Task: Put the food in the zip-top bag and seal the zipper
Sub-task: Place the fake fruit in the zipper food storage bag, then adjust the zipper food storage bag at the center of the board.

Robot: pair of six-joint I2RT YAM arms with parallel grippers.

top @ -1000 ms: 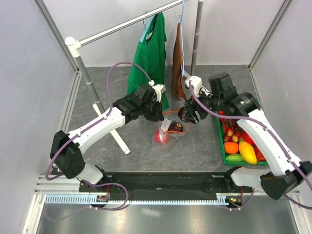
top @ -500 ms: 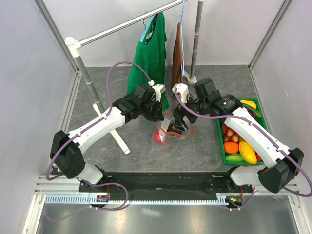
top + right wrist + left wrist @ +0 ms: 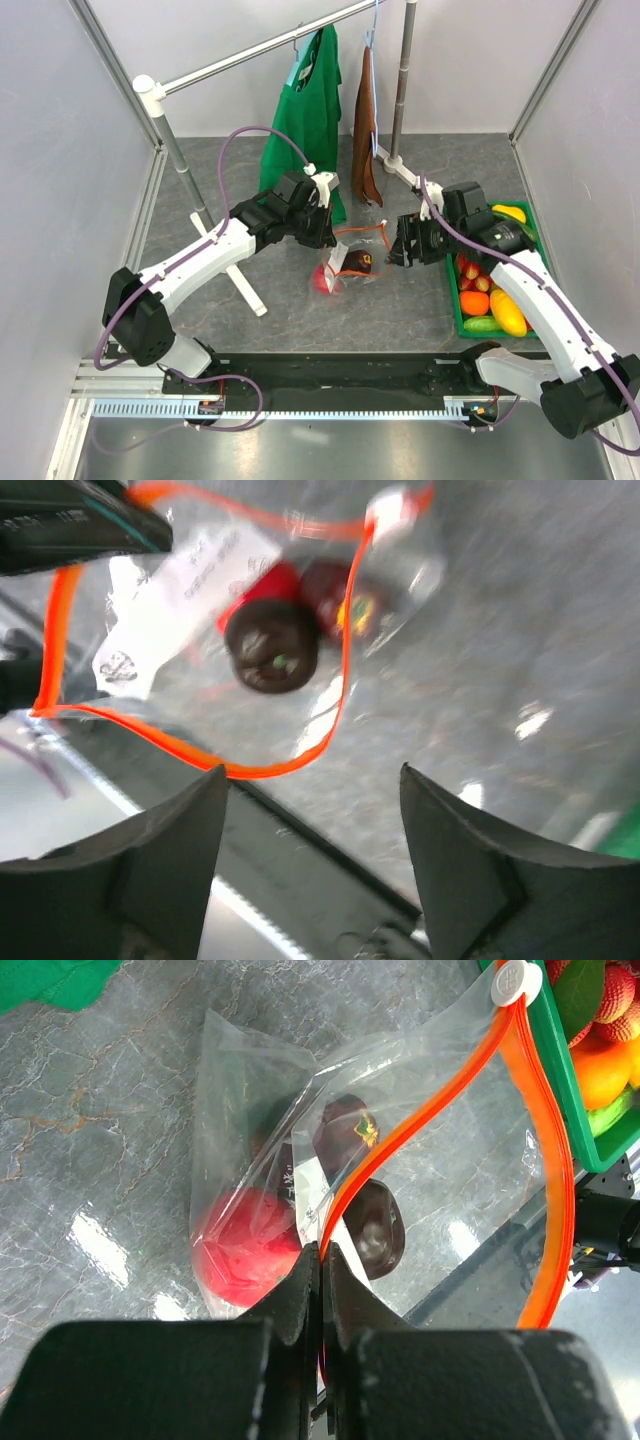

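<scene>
The clear zip-top bag [image 3: 345,262] lies mid-table with its mouth held open. My left gripper [image 3: 328,222] is shut on its orange-red zipper [image 3: 345,1185] and holds that edge up. The zipper's white tab [image 3: 508,980] sits at the far end. Inside the bag are a red apple [image 3: 240,1255], a dark maroon fruit [image 3: 372,1222] and another dark fruit [image 3: 343,1125]. My right gripper [image 3: 403,245] is open and empty, just right of the bag's mouth. In the right wrist view the open mouth [image 3: 340,680] and the dark fruit [image 3: 270,645] show, blurred.
A green tray [image 3: 455,300] of toy fruit stands at the right, with a yellow fruit [image 3: 508,312] and an orange one [image 3: 474,302]. A green garment [image 3: 308,115] and a brown cloth [image 3: 366,125] hang from a rail behind. A white stand leg [image 3: 235,270] lies at the left.
My right gripper was over the bag's mouth half a second ago and has drawn back to the right, open. A dark fruit now lies in the bag. The left arm has not moved.
</scene>
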